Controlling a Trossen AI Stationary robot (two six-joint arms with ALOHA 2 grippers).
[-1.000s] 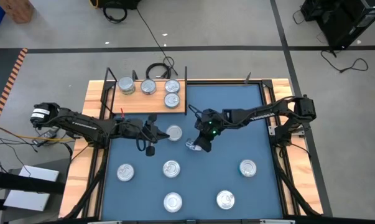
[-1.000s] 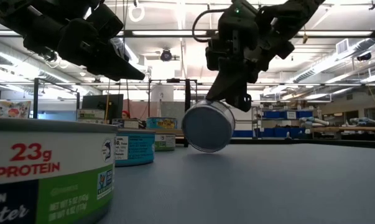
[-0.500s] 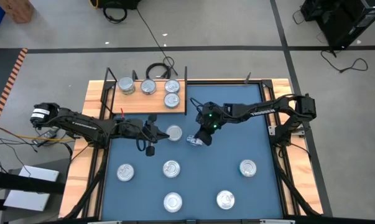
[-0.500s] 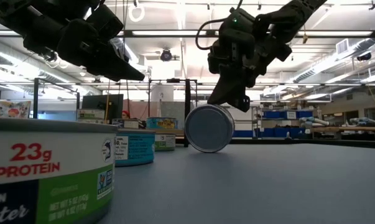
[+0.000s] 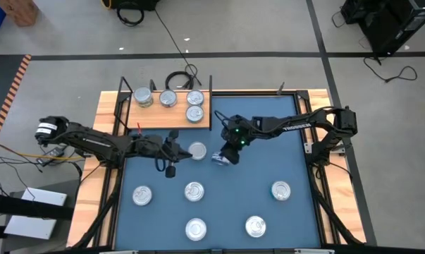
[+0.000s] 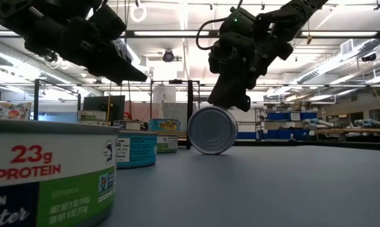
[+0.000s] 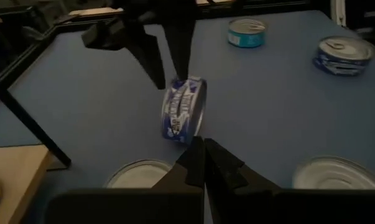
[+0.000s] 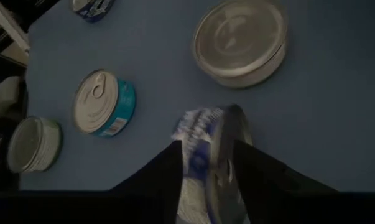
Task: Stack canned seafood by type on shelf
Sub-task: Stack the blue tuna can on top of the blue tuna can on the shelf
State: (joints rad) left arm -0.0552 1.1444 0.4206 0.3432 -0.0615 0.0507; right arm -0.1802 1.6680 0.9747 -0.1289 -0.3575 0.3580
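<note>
One silver tin stands on its rim on the blue mat, with its flat faces upright. My right gripper is above it, open, one finger on either side of its upper part. My left gripper hovers shut just left of a flat-lying tin and points at the upright tin. The wooden shelf at the far left bears several tins. More tins lie flat on the mat's near half. My right gripper's fingers come down from above beside the upright tin's two flat faces, near its top. I cannot tell whether they touch it. The tin stands by itself on its rim on the mat.
Black uprights stand at the shelf's corners. In the low view a labelled tin fills the near left, with a teal tin behind it. There is bare mat to the right of the upright tin.
My right gripper has carried the tin a little toward the far edge and lowered it. The tin was lifted and tilted. It now stands on its rim on the mat.
</note>
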